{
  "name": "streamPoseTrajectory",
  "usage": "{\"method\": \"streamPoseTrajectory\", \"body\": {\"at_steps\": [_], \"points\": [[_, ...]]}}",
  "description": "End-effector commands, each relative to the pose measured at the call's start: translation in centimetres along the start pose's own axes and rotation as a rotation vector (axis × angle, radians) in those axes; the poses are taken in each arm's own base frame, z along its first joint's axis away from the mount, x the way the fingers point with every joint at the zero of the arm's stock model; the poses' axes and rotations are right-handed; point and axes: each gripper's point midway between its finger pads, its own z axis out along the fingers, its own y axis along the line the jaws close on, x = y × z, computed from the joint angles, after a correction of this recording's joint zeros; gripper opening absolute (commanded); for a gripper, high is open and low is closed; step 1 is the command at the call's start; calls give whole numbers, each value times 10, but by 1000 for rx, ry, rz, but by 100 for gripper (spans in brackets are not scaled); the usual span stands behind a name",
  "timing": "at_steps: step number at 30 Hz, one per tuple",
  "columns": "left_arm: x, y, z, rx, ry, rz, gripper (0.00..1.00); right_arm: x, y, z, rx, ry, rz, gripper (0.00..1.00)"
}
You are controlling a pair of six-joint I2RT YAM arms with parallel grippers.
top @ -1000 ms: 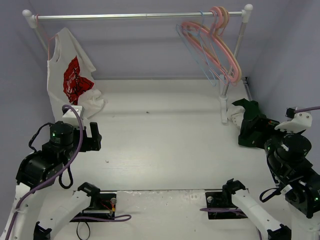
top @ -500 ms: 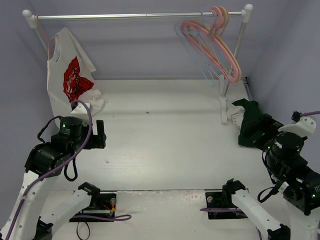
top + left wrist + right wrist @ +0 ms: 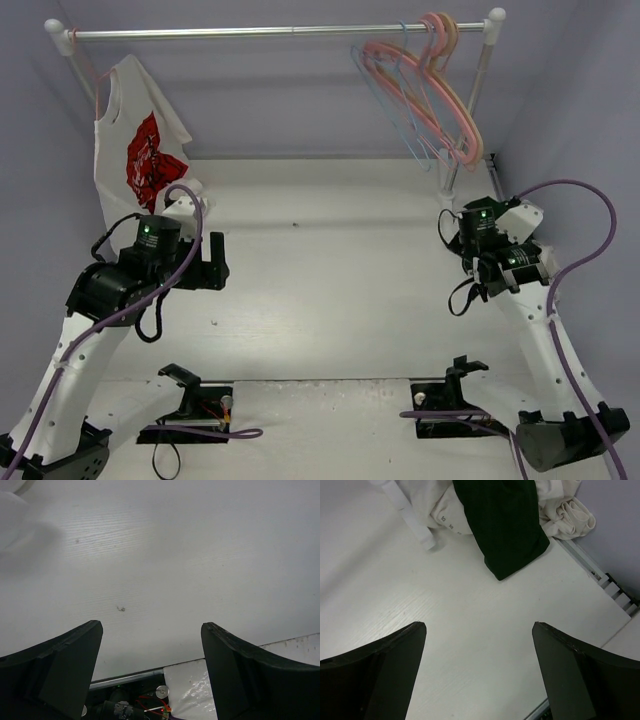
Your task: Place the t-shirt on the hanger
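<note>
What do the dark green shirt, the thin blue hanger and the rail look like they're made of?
The t-shirt looks like soft, matte knit fabric: it lies crumpled in folds. The hanger is probably coated wire or thin plastic; it is too slim to tell. The rail looks like metal tubing, grey with a dull sheen.

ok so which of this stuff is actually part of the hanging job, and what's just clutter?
Job: dark green fabric t-shirt; thin light-blue triangular hanger.
Clutter: thick pink hangers; white shirt with red print; crumpled cream cloth beside the t-shirt.
</note>
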Motion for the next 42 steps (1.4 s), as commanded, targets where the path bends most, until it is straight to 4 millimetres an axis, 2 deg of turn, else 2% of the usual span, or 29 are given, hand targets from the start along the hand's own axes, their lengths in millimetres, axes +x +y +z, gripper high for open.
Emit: {"method": "streamPoseTrajectory", "body": {"at_steps": [1,3,5,6,7,8,10,11,13,15,16,18,20,23,24,26,27,29,30,31,33,34,35,37,38,41,42], "points": [[-9,-13,-5,70,-40,-15,82,-31,7,32,21,-90,118,91],[-5,-13,-7,70,-42,-7,81,-29,8,52,36,-62,104,89],[-2,-12,-7,66,-39,-2,81,-39,1,72,66,-79,94,88],[-1,-12,-7,71,-39,3,81,-37,4,80,44,-59,84,88],[1,-13,-8,75,-38,5,82,-44,3,90,35,-72,86,87],[2,-13,-7,77,-36,8,81,-39,-9,108,73,-45,92,86],[3,-13,-6,77,-30,10,81,-33,-2,134,25,-5,74,86],[4,-13,-6,75,-29,13,81,-32,-10,144,42,16,90,87],[5,-12,-5,72,-24,18,81,-23,-9,168,50,49,80,88],[7,-10,-5,64,-18,20,81,-13,-19,184,81,68,81,89],[8,-10,-6,64,-18,20,82,-8,-16,197,65,82,89,89],[10,-9,-6,62,-9,21,81,0,-23,212,64,116,124,89],[10,-5,-5,36,-11,20,82,12,-17,228,31,158,114,87],[11,-3,-6,30,-9,22,82,21,-17,240,35,192,86,75],[10,-3,-6,26,-12,21,81,22,-17,239,32,201,78,56],[9,-3,-6,25,-16,23,81,12,-13,231,8,187,94,31],[9,-2,-7,24,-16,23,81,11,-13,223,5,199,95,12],[8,-2,-7,23,-18,22,81,-12,-4,203,-35,149,95,0],[8,-2,-7,23,-21,22,81,-11,-5,193,-31,168,87,0],[8,-3,-6,29,-19,22,81,-19,-1,179,-54,152,85,0],[7,-5,-6,36,-22,21,81,-21,7,156,-94,179,66,0],[7,-6,-6,43,-20,22,81,-30,11,139,-123,157,64,0],[6,-8,-6,48,-22,20,81,-27,27,124,-163,162,31,0],[4,-10,-7,58,-25,18,81,-33,38,87,-200,146,-5,0],[2,-12,-7,65,-30,19,81,-28,55,68,-247,149,-30,0],[-3,-16,-7,72,-34,23,81,-30,65,23,-294,146,-47,0],[-7,-17,-10,77,-46,25,82,-21,71,6,-326,168,-85,0]]}}
